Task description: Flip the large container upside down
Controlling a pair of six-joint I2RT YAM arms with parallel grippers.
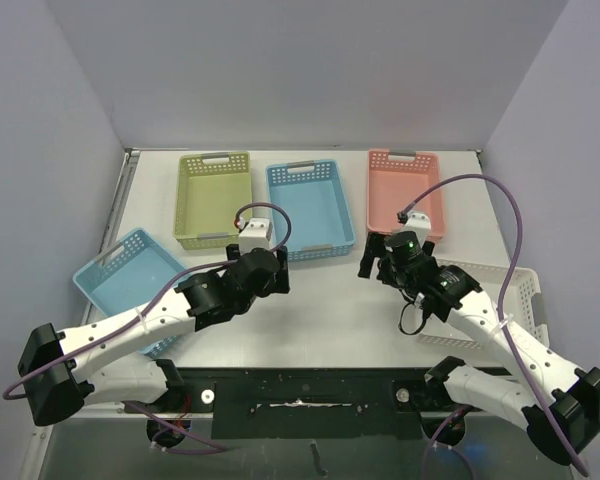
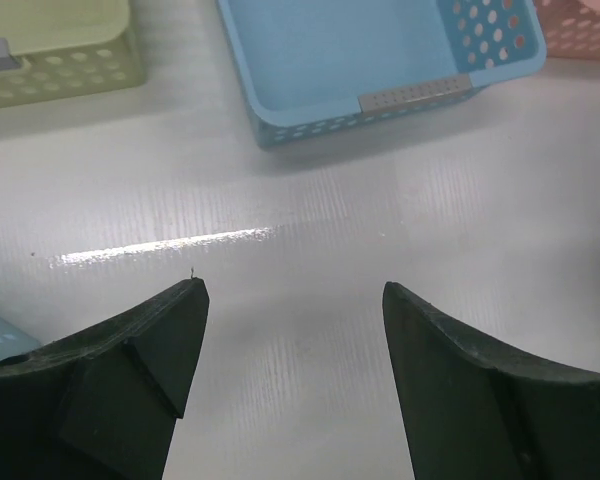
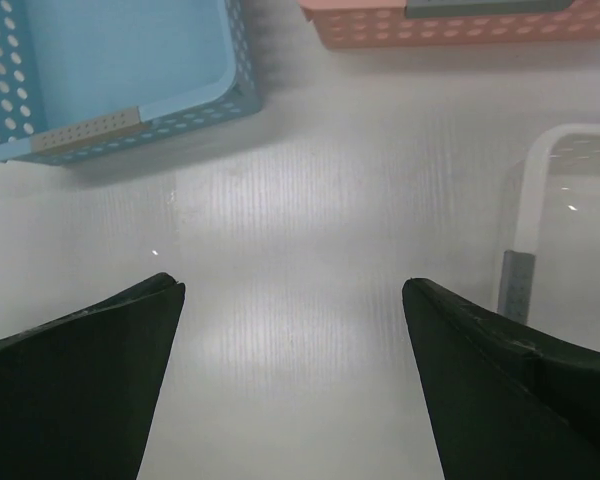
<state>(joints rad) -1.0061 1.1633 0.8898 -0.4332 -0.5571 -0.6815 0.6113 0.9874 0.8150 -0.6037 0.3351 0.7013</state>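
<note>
Several open-topped perforated baskets stand upright on the white table. The white basket looks the widest; the middle blue basket's near corner shows in the left wrist view (image 2: 350, 50) and the right wrist view (image 3: 110, 60). My left gripper (image 1: 265, 255) is open and empty over bare table just in front of that basket's near left corner (image 2: 295, 290). My right gripper (image 1: 380, 255) is open and empty over bare table between the blue basket and a white basket (image 3: 293, 285). Neither gripper touches a basket.
A green basket (image 1: 215, 198) stands at the back left and a pink basket (image 1: 405, 190) at the back right. A second blue basket (image 1: 130, 275) lies tilted at the near left under my left arm. A white basket (image 1: 500, 300) sits at the near right.
</note>
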